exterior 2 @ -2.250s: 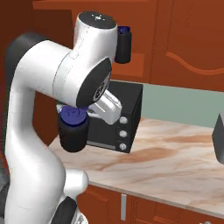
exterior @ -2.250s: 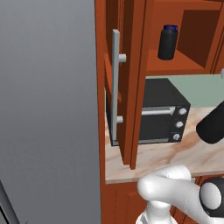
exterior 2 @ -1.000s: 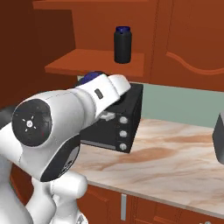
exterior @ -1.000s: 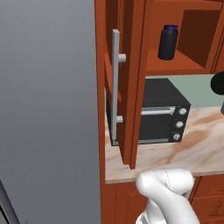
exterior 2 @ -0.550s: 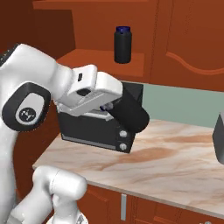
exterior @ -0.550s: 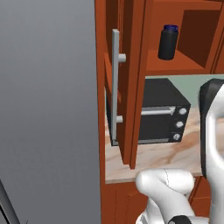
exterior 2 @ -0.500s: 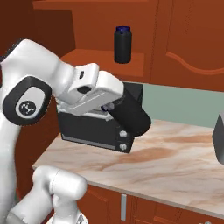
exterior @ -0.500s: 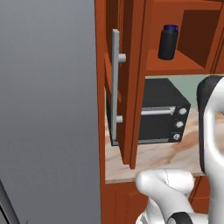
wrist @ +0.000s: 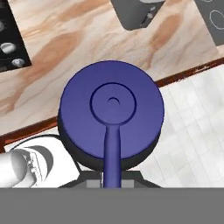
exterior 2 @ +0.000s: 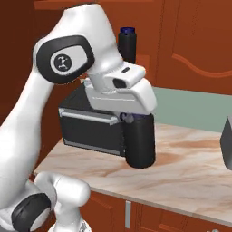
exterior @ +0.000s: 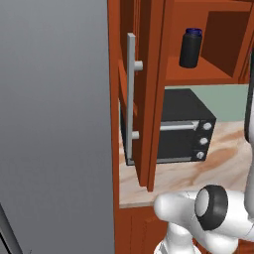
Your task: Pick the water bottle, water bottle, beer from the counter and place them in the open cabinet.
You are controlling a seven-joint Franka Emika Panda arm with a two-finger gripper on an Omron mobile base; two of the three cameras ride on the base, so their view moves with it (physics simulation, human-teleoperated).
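Step in hand: carrying the second water bottle toward the open cabinet. The first bottle on the shelf stands upright inside that cabinet, above the black oven.

The carried bottle hangs upright under the claw, its base above the marbled surface, just in front of the oven at about 5 o'clock from it. In the hand view its blue lid sits square below the camera. The claw is pinched tight on the bottle's top.

Arm pose: elbow low, forearm rising to the wrist, hand level.

Next move, by judgement: lift to shelf height, reach in beside the stored bottle without striking it.
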